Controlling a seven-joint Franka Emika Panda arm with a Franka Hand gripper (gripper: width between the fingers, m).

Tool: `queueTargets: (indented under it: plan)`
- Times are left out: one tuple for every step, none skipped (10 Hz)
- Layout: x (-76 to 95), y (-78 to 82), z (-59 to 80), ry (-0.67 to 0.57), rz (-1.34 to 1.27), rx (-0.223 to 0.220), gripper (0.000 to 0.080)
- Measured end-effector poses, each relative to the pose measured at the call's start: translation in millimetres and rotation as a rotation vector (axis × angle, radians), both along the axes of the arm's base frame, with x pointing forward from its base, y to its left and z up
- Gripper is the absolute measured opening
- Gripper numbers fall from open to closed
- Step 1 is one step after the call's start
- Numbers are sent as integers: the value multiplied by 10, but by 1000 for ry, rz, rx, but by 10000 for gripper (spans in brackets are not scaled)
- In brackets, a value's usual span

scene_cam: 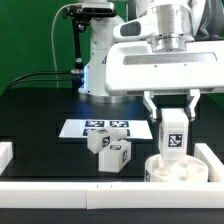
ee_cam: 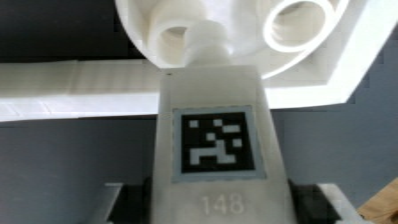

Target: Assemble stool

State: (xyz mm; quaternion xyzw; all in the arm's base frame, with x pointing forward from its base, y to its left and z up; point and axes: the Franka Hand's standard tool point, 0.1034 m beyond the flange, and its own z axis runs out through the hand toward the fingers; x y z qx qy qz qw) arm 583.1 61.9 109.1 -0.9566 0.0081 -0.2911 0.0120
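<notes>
The end effector (scene_cam: 172, 120), half closed, grips one leg (scene_cam: 173, 140) upright, its tip at a hole in the seat (scene_cam: 180, 172), at the exterior view's five o'clock. The step looks like seating this leg. Next likely comes aligning, pressing and twisting. Spare legs (scene_cam: 115, 153) lie at the seat's nine o'clock on the black tabletop (scene_cam: 40, 120), with a green backdrop (scene_cam: 30, 40) behind.

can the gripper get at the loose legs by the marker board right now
Probably not yet: the gripper is shut on a leg held over the seat, so it has no free grip. Otherwise the way to the loose legs looks free, with nothing standing between.
</notes>
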Motion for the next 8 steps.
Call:
queueTargets:
  plan:
    - [11,-26,-18,1,-4,-1,334]
    - [17,-28,-38,2,-5,-1,334]
    - [20,-29,-52,3,-5,-2,334]
    - [13,-34,-80,5,-5,-3,334]
    - [-14,-25,-144,16,-3,-4,334]
    - [-16,-10,-153,8,-2,-5,334]
    - [-18,5,-156,3,-3,-5,334]
    - [-20,11,-158,2,-6,-4,334]
